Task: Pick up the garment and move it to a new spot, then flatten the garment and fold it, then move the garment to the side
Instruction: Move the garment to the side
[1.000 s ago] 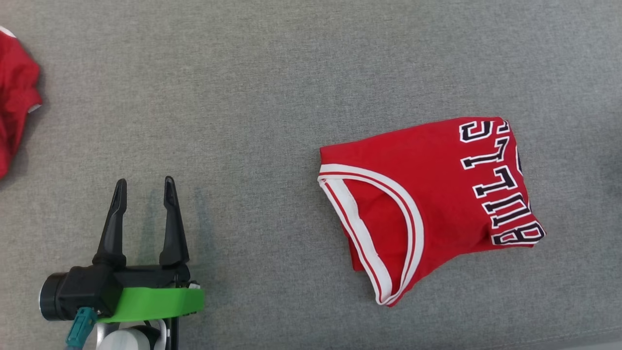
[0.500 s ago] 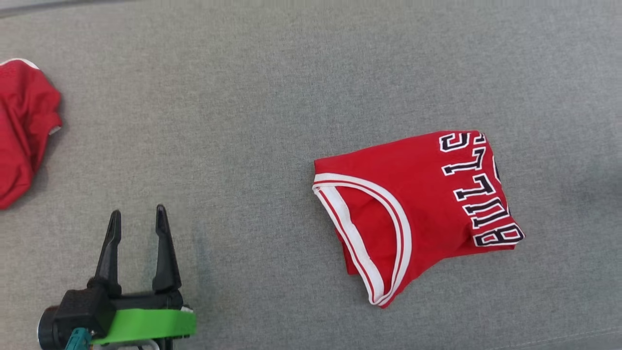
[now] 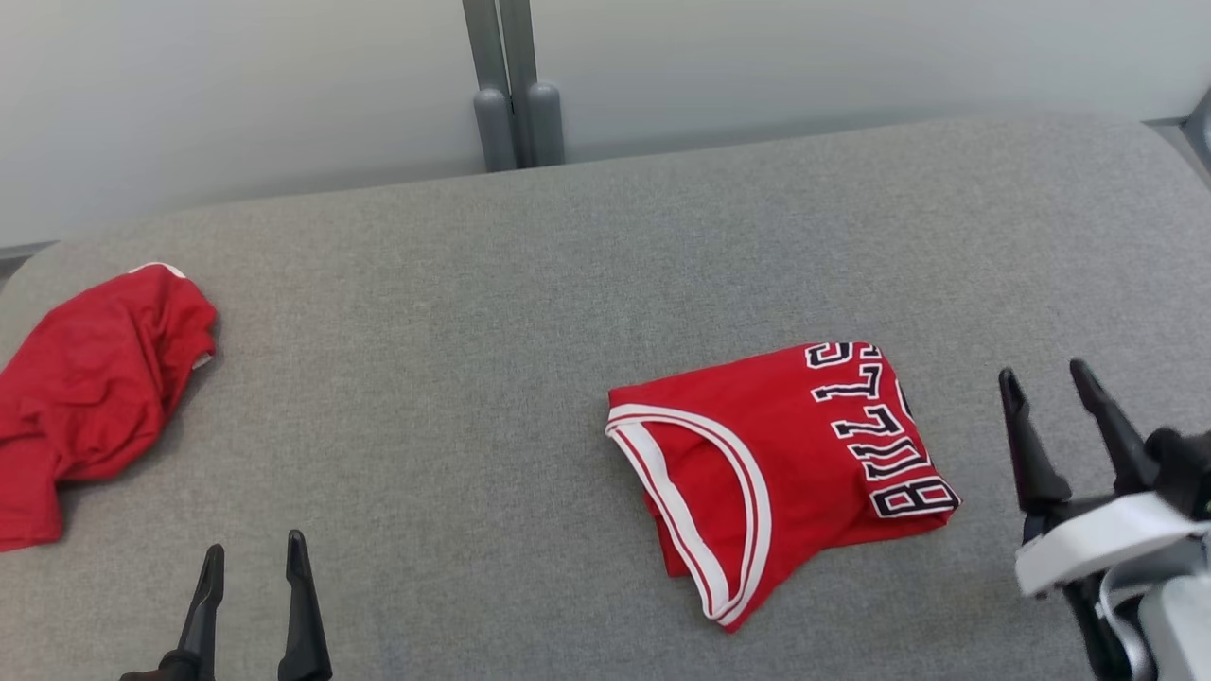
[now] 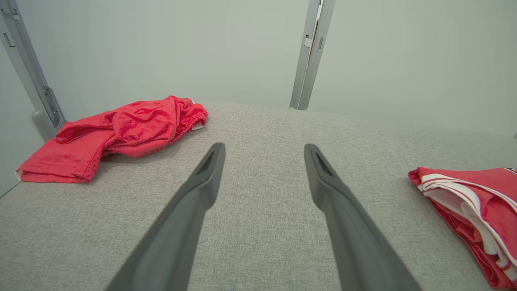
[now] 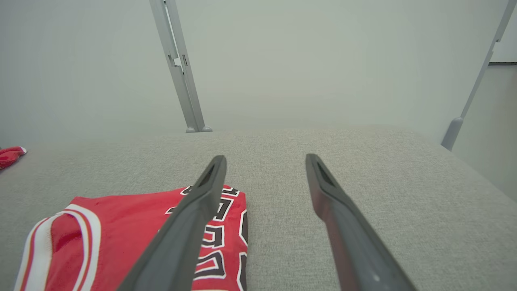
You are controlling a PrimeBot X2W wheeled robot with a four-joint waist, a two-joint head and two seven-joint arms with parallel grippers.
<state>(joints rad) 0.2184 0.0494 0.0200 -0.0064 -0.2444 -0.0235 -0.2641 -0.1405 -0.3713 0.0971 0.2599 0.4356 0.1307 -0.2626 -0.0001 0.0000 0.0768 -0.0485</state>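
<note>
Jersey (image 3: 785, 463), red with white edges and black letters, lies folded; right gripper (image 3: 1043, 371) at its three o'clock and left gripper (image 3: 254, 544) both gape empty.

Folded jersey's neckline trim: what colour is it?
The trim is white with a thin red stripe; best in head view.

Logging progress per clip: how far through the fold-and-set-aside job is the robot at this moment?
Done: the jersey lies folded into a compact packet on the grey surface, toward its right side. In hand: nothing; the left gripper and right gripper are open and empty, the right one beside the jersey, apart from it. Left: likely nothing for this piece; a crumpled red garment lies at far left.
</note>
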